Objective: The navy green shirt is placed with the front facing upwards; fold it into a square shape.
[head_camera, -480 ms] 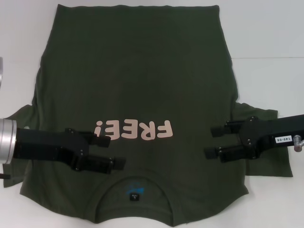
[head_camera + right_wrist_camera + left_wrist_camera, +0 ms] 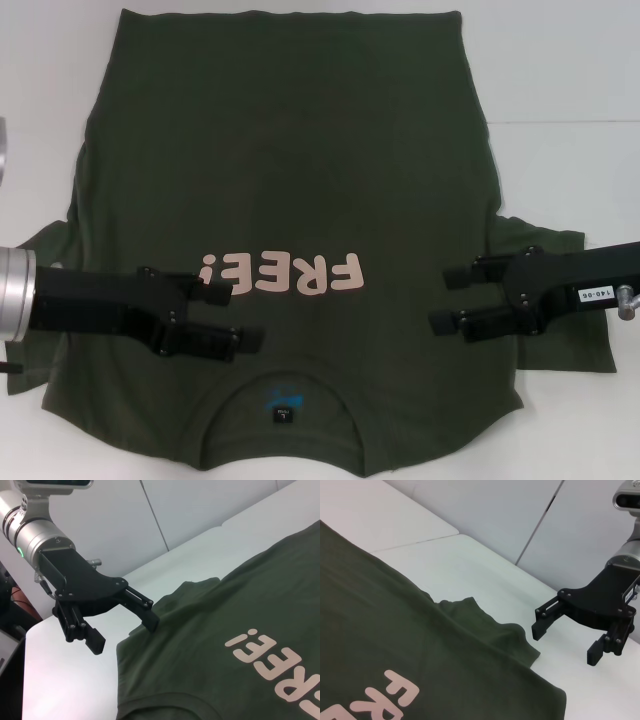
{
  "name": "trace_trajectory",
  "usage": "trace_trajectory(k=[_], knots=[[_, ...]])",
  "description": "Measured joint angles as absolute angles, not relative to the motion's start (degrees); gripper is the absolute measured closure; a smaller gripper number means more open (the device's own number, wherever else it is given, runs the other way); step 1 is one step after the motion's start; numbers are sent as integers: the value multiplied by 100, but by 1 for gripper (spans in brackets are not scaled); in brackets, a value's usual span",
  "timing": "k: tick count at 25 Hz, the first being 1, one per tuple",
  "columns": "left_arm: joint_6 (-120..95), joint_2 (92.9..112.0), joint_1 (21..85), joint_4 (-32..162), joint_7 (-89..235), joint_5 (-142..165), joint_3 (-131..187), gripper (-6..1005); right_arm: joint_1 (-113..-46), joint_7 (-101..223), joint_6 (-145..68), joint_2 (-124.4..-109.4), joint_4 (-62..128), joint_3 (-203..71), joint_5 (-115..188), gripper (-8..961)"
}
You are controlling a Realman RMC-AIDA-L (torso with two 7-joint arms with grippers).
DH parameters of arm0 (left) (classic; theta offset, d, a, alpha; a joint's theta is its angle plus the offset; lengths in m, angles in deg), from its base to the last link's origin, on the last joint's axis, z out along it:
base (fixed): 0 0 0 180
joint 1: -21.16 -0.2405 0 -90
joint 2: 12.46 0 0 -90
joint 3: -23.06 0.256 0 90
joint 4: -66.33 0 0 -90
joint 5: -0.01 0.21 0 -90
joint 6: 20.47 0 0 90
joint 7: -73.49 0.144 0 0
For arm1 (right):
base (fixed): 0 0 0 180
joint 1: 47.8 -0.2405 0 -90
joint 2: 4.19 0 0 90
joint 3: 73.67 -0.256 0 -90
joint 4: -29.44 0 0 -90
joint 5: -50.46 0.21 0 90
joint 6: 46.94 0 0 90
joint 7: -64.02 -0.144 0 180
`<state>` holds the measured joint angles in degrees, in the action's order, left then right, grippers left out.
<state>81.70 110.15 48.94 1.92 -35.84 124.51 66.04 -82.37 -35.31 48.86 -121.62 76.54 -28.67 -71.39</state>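
We see the shirt (image 2: pixel 290 190) spread flat w/ front up on the white table (image 2: pixel 560 70), filling most of the head view. Its collar (image 2: pixel 285 400) sits at 6 o'clock, nearest the robot, and the hem runs along 12 o'clock. The pink "FREE!" print (image 2: pixel 280 273) reads upside down, just above the collar. A small neck label (image 2: pixel 286 413) shows inside the collar.

The left gripper (image 2: pixel 238 315) hovers over the shirt at approx 8 o'clock, by the left shoulder, jaws parted wide and holding nothing. Its lower finger doesn't touch the cloth.

The right gripper (image 2: pixel 442 298) sits at approx 4 o'clock over the right shoulder, fingers apart, empty too. Both point inward toward the print. One short sleeve (image 2: pixel 550 250) pokes out behind the right gripper, slightly rumpled.
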Motion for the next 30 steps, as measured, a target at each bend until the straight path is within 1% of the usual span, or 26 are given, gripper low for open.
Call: trace_trajectory(k=[6, 9, 11, 13, 15, 17, 21, 23, 30], knots=[[7967, 11003, 4886, 201, -4219, 12410, 6083, 65, -8219, -3904, 4717, -12164, 7635, -3156, -7076, 96], [7774, 10931, 4853, 265, -4792, 12400, 5502, 65, -8245, -4572, 4516, -12153, 7613, -3445, -6991, 96], [7607, 10802, 4821, 419, -5338, 12419, 5022, 65, -8266, -5224, 4274, -12114, 7604, -3614, -6887, 96], [7452, 10657, 4795, 651, -5766, 12448, 4756, 65, -8283, -5859, 4006, -12043, 7571, -3760, -6760, 96], [7297, 10508, 4780, 937, -6064, 12469, 4542, 65, -8311, -6345, 3758, -11941, 7470, -3896, -6569, 96], [7132, 10435, 4776, 1144, -6163, 12485, 4284, 65, -8347, -6643, 3520, -11826, 7365, -3957, -6420, 95], [6650, 10407, 4735, 1388, -6215, 12674, 3952, 65, -8505, -7013, 3170, -11583, 7027, -3907, -6386, 95], [6356, 10406, 4698, 1489, -6260, 12837, 3875, 65, -8587, -6999, 3161, -11508, 6852, -3885, -6400, 95], [5681, 10478, 4496, 1605, -6441, 13062, 3800, 64, -8632, -7020, 3150, -11500, 6767, -3740, -6406, 95]])
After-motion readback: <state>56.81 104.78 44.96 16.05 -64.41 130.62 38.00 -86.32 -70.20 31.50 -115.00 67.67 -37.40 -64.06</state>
